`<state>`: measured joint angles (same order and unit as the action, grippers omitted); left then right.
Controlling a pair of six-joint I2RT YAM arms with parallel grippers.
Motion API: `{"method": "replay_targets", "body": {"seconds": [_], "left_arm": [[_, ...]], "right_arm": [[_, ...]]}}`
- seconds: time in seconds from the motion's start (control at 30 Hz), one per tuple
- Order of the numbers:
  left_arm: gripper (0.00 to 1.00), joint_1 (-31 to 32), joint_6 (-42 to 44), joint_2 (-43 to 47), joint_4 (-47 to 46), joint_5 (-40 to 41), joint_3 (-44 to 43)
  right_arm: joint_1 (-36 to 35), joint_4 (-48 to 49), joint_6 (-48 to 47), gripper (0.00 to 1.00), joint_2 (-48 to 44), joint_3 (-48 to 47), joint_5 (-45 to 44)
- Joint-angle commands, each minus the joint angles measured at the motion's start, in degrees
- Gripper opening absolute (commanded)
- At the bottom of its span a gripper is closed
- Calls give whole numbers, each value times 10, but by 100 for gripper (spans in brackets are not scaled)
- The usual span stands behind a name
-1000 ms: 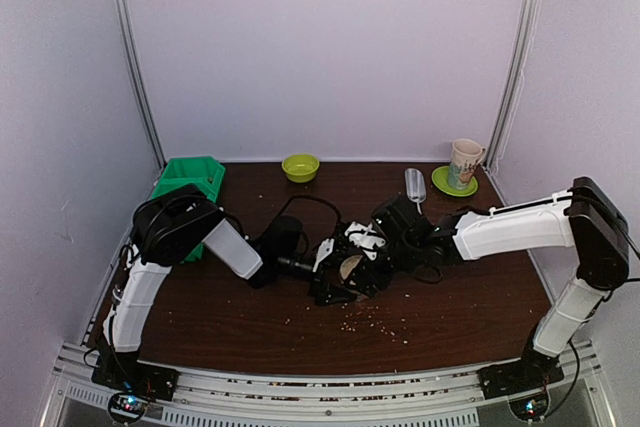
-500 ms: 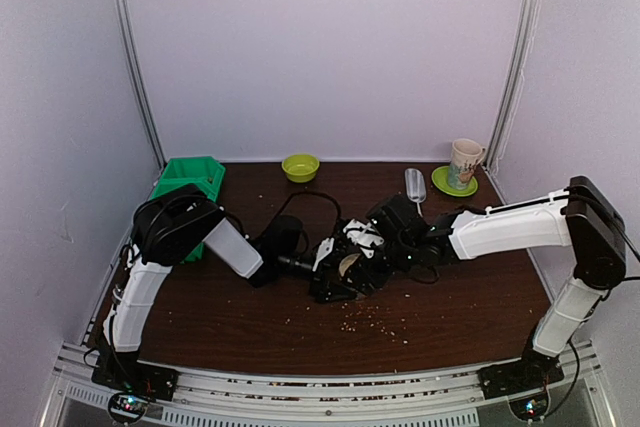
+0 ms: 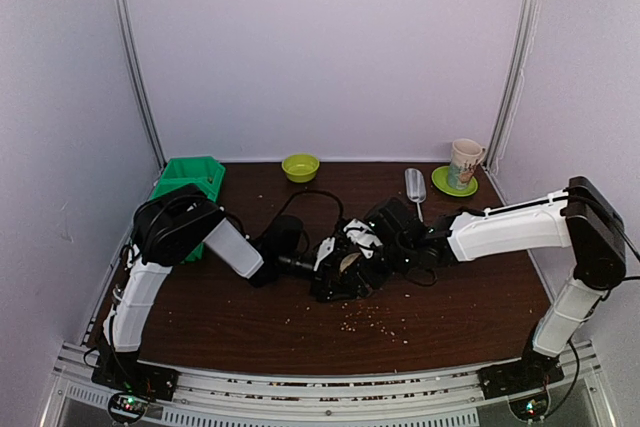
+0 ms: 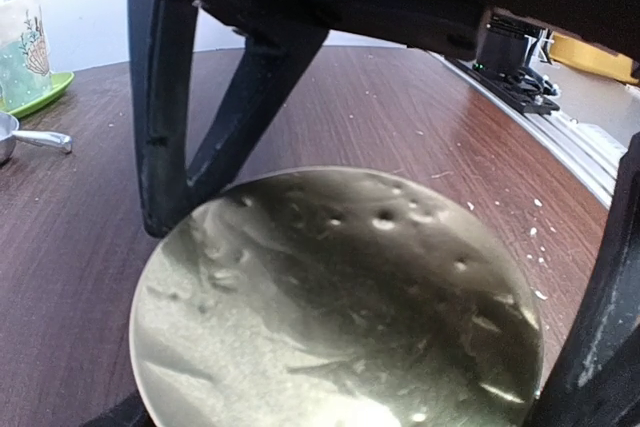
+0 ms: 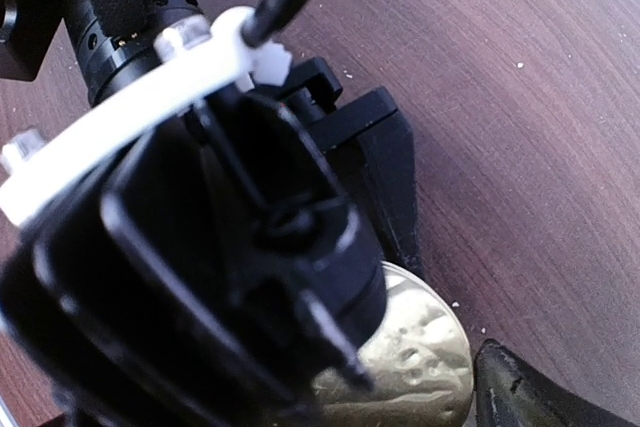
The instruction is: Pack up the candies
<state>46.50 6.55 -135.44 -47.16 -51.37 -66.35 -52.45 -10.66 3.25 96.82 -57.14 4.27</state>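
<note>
No candies show in any view. At the table's middle my two grippers meet over a round gold foil-faced container (image 3: 347, 263). Its crinkled gold face (image 4: 340, 307) fills the left wrist view. My left gripper (image 3: 335, 275) is shut on it, one finger (image 4: 165, 127) against its left rim and the other (image 4: 600, 327) against its right rim. In the right wrist view the left gripper's black body (image 5: 230, 277) covers most of the gold face (image 5: 420, 367). My right gripper (image 3: 362, 245) is open, its one visible finger (image 5: 540, 392) just off the rim.
A green bin (image 3: 190, 182) stands at the back left, with a yellow-green bowl (image 3: 300, 167) at the back middle. A metal scoop (image 3: 415, 185) and a mug (image 3: 464, 162) on a green saucer (image 3: 455, 187) are at the back right. Pale crumbs (image 3: 370, 322) dot the front.
My right gripper has edged left, closer onto the left gripper and the gold container. The left arm has hardly moved.
</note>
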Motion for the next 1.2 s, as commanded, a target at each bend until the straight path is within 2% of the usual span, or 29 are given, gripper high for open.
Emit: {"method": "replay_targets", "body": {"seconds": [0.0,0.17,0.43,1.17], "left_arm": [[82,3,-43,-42,109,33,22],[82,4,-37,-40,96,8,29],[82,3,-25,-37,86,-30,37],[83,5,-15,-41,95,-53,31]], "right_arm": [[-4,-28,-56,100,-22,-5,14],[6,-44,-148,99,-56,17,41],[33,-28,-232,99,-91,51,123],[61,-73,-274,100,-9,-32,158]]}}
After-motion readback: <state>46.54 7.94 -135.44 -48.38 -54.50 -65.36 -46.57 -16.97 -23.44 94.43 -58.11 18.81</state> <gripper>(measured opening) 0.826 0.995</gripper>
